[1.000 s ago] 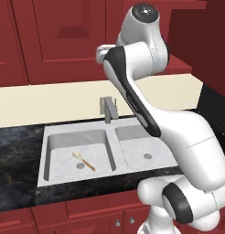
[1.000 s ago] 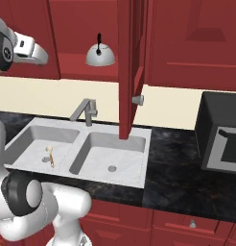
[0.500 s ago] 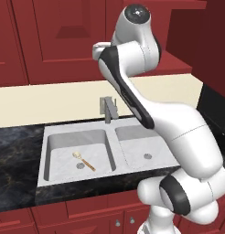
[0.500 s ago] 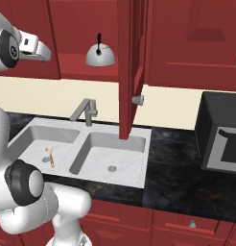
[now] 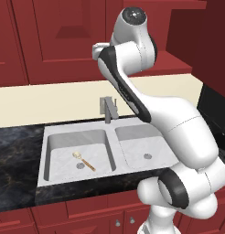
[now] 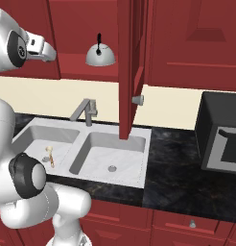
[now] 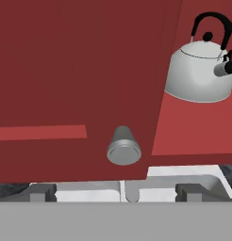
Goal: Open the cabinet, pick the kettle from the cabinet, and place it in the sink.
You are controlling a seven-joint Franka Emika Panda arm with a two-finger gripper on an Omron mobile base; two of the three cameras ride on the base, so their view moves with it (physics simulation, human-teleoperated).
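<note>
Lifted slightly and swung toward the cabinet [image 6: 134, 62] since a second ago. Jaws spread wide, holding nothing, close before the shut left door's silver knob [image 7: 123, 146]. Right door standing open. Kettle [image 6: 100, 55] upright on the red shelf [image 7: 193, 124], above the sink [image 6: 112, 153]. Spoon [image 5: 83, 161] lying in the left basin.

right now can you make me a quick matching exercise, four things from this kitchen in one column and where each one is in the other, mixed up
Things:
1. kettle
2. spoon
3. faucet
4. microwave

Places:
A. on the black counter, right of the sink
B. at the back of the sink, between the two basins
C. on the red shelf inside the open cabinet
D. lying in the left basin

Pairs: 1-C, 2-D, 3-B, 4-A
</note>
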